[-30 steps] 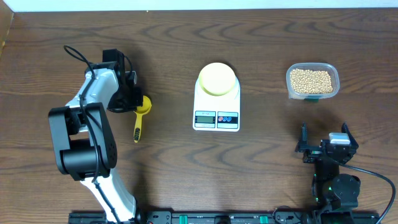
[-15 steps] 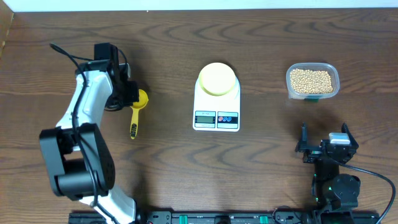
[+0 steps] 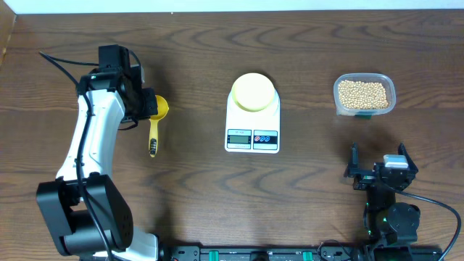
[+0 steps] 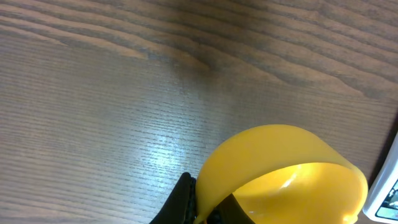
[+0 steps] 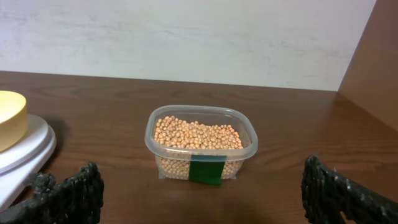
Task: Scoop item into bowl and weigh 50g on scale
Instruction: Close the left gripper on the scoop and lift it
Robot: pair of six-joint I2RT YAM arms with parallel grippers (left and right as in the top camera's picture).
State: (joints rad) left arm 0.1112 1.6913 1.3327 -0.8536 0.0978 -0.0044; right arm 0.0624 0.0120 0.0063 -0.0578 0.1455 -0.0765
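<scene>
Table seen from above, clock directions taken with the scale point(image 3: 252, 127) at the centre of the dial and 12 o'clock at the far edge of the table point(image 3: 217, 196).

**Scale.** White, lying flat near mid-table. Its display and two coloured buttons are at its 6 o'clock end.

**Bowl.** The pale yellow bowl point(image 3: 253, 91) sits upright on the 12 o'clock end of the scale. From above its inside looks plain yellow, with no beans to be seen in it. The right wrist view catches its edge point(image 5: 11, 118) on the white platform point(image 5: 25, 146).

**Beans.** The tan beans point(image 3: 363, 94) lie in a clear plastic tub point(image 3: 392, 93) at about 2 o'clock, well apart from the scale. The right wrist view shows the tub point(image 5: 200, 118) upright, open-topped and roughly two-thirds full of beans point(image 5: 198, 134), with a green label point(image 5: 207, 170) on its near wall.

**Scoop.** The bright yellow scoop point(image 3: 153, 136) is at 9 o'clock, well apart from the scale. Its cup is at the 12 o'clock end and its handle points to 6 o'clock.

**Left gripper.** The left gripper point(image 3: 147, 106) is pinched together on the wall of the scoop's cup. In the left wrist view the cup point(image 4: 280, 171) fills the lower right and a black finger point(image 4: 180, 199) presses against its outer side. The scoop hangs well clear of the wood.

**Right gripper.** The right gripper point(image 3: 378, 156) waits near 4 o'clock, pointing towards the tub. Its jaws are spread wide and hold nothing. Its two fingers point(image 5: 74, 190) stand at the opposite lower corners of the right wrist view.
</scene>
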